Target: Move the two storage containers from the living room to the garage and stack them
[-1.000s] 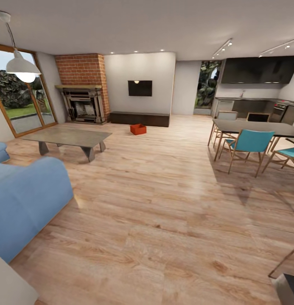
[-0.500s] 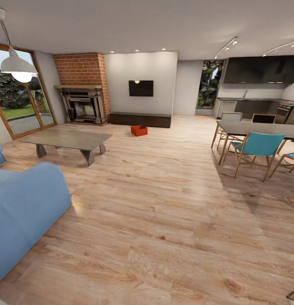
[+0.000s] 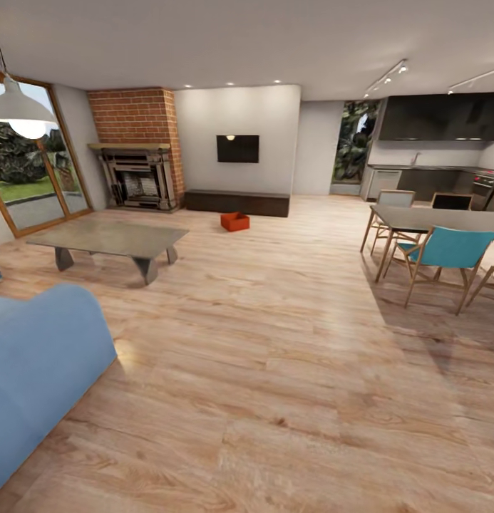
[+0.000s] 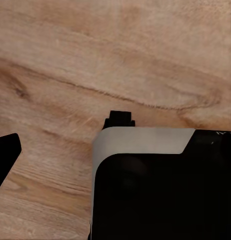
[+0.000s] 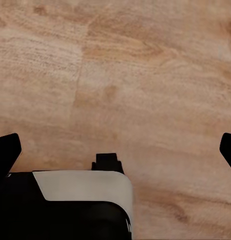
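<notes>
One storage container (image 3: 234,221) near cabinet (image 3: 237,203).

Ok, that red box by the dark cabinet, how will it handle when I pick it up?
The red box looks lidless and squarish, so probably rigid and light for its size. Sitting flat on the wood floor, it seems unlikely to tip or roll. Its walls are too distant to judge for grip.

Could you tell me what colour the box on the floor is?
Red-orange storage container, best in the head view.
</notes>
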Controlling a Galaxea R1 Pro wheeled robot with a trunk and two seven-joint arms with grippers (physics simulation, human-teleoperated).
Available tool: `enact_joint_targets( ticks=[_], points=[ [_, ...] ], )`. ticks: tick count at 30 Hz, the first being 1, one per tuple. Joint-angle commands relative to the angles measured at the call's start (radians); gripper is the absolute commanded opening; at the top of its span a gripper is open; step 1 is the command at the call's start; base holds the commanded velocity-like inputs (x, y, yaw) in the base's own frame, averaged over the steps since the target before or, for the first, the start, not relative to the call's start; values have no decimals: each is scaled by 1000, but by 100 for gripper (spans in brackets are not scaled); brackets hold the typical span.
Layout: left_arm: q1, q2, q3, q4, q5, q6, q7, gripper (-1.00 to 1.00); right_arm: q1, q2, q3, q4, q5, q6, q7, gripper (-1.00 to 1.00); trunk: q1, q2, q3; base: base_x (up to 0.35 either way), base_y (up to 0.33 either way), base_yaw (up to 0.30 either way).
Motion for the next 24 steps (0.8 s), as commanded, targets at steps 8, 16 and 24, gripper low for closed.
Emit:
enact_joint_targets(
  ticks=[8, 16, 24],
  points=[
    [-2, 0, -6, 4, 10, -6, 0, 100, -1, 0, 6, 3, -6, -6, -2, 100, 1, -1, -1, 340, 100, -169],
    [-2, 0, -6, 4, 10, -6, 0, 100, -1, 0, 6, 3, -6, -6, -2, 100, 1, -1, -1, 339, 100, -13],
    [-2, 0, -6, 4, 10, -6, 0, 100, -1, 0, 6, 3, -6, -6, -2, 100, 1, -1, -1, 339, 100, 0]
  ],
)
